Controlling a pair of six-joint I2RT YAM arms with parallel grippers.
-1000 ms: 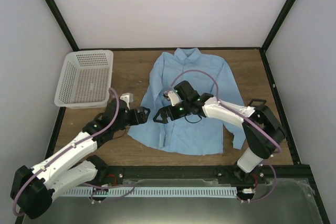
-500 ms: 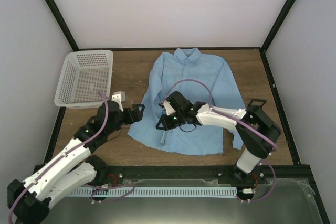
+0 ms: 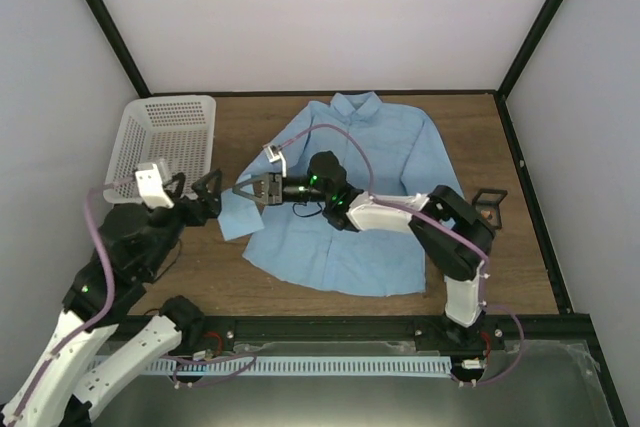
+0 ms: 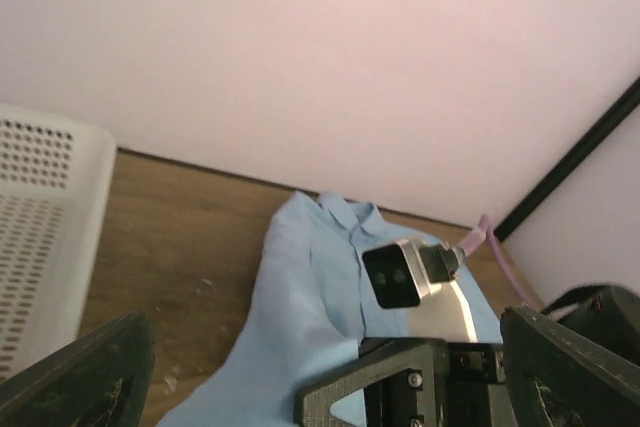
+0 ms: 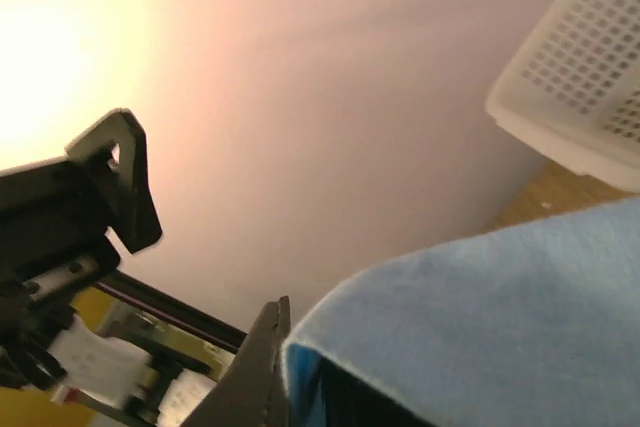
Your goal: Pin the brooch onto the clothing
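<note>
The right claw (image 3: 250, 188) is clenching a raised edge of the light blue shirt (image 3: 370, 157) in the overhead view, with the rest of the garment lying spread on the worktop (image 3: 260, 127) to its right. The left claw (image 3: 197, 192) is hanging released just beside it, near the white basket (image 3: 150, 162). The left wrist view is showing its fingers (image 4: 80, 372) standing wide apart, the shirt (image 4: 300, 287) lying beyond them. The right wrist view is showing the shirt (image 5: 500, 307) pinched against a dark finger (image 5: 262, 367).
</note>
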